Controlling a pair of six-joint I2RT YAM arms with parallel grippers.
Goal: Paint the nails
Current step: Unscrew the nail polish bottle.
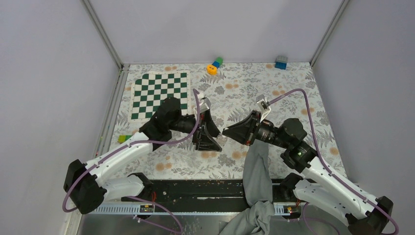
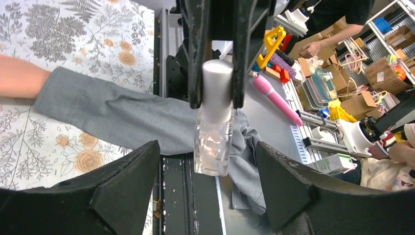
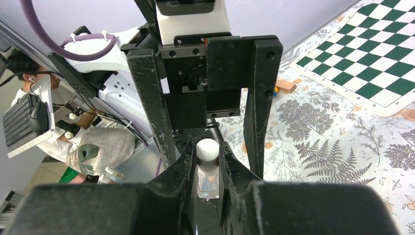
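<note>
My right gripper (image 1: pixel 230 132) is shut on a clear nail polish bottle (image 3: pixel 207 178) with a white cap (image 3: pixel 207 149), holding it in the air. In the left wrist view the bottle (image 2: pixel 213 142) hangs between the right gripper's fingers (image 2: pixel 195 58). My left gripper (image 1: pixel 211 133) faces it, and its open fingers (image 2: pixel 132 181) stand on either side of the bottle without touching it. A bare forearm (image 2: pixel 17 76) in a grey sleeve (image 1: pixel 257 171) lies on the table under the right gripper. The hand and its nails are hidden.
A green-and-white chessboard mat (image 1: pixel 159 95) lies at the back left. Small toys (image 1: pixel 214 65) and a blue block (image 1: pixel 281 62) sit at the back wall, and a small block (image 1: pixel 125 138) at the left. A black rail (image 1: pixel 195 188) runs along the near edge.
</note>
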